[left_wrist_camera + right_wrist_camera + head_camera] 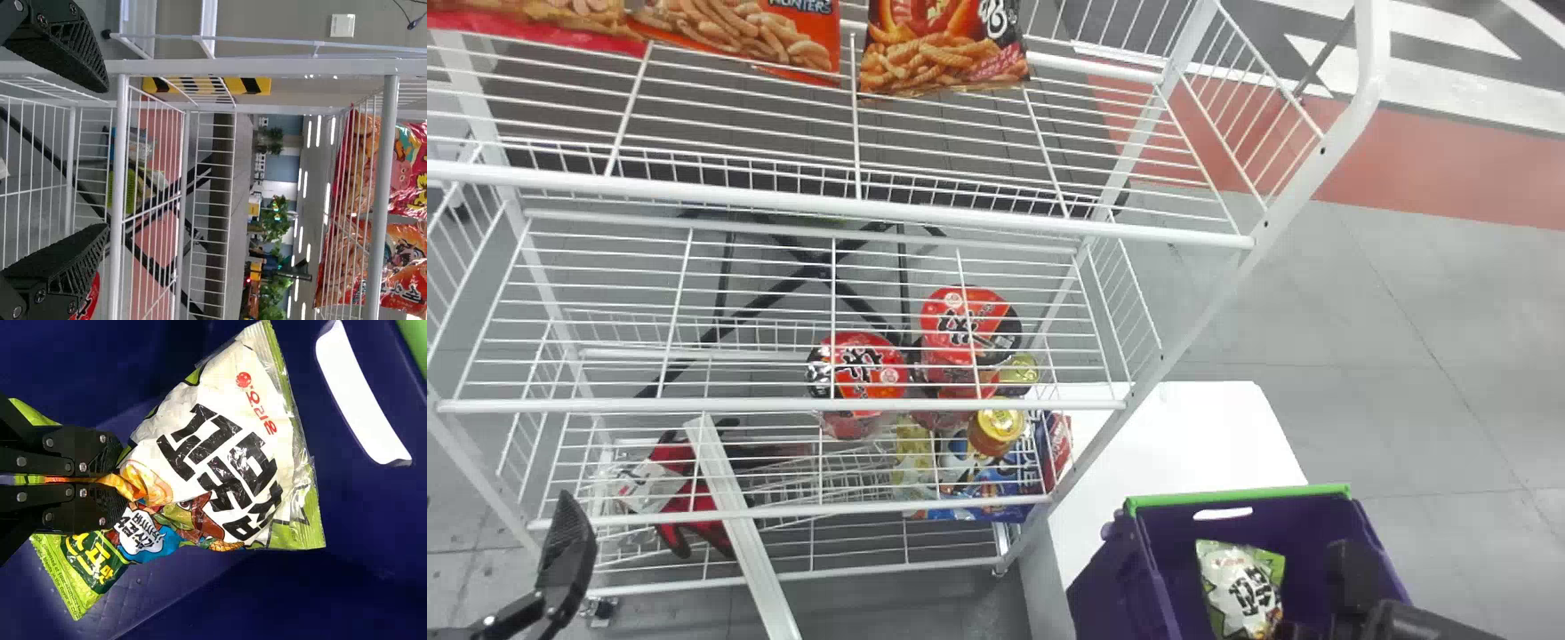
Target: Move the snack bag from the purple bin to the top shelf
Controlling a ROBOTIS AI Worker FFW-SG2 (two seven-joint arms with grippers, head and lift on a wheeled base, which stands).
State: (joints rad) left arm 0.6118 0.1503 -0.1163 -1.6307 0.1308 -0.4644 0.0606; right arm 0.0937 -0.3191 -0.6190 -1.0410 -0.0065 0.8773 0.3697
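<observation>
Snack bag [207, 447] sat in purple bin [1112, 578], pinched by right gripper [119, 480]. Grasp looked made; next move called for lift clear of rim, then carry to top shelf [925, 212]. Left gripper [107, 158] stood spread beside rack.

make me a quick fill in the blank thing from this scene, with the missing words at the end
The right gripper is closed on the snack bag inside the purple bin, whose far rim is ____. The largest lettering on that bag is ____. The left gripper holds nothing, and its two fingers stand ____, not together. Other snack bags lie on the ____ shelf of the rack.

Missing words: green; black; apart; top.
</observation>
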